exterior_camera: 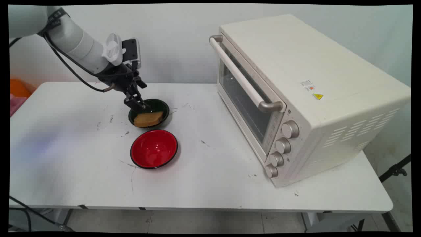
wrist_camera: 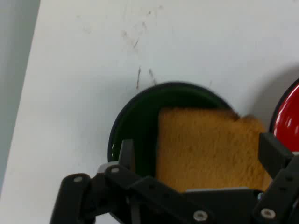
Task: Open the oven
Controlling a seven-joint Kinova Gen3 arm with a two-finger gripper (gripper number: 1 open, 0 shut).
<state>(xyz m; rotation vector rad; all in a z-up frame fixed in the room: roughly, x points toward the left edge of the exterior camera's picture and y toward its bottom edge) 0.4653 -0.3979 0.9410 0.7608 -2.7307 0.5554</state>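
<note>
Arm slants down from the upper left, gripper [exterior_camera: 139, 106] low, tilted forward, its fingers [wrist_camera: 127, 156] spread wide apart.

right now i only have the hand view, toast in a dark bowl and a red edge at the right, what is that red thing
Observer: A red bowl, empty, standing close beside the dark bowl on its near side.
Operator: anything else out there
Observer: A cream toaster oven at the right, its door shut.
Operator: how high am i
Observer: The end effector is low, at the dark bowl's far left rim.
</note>
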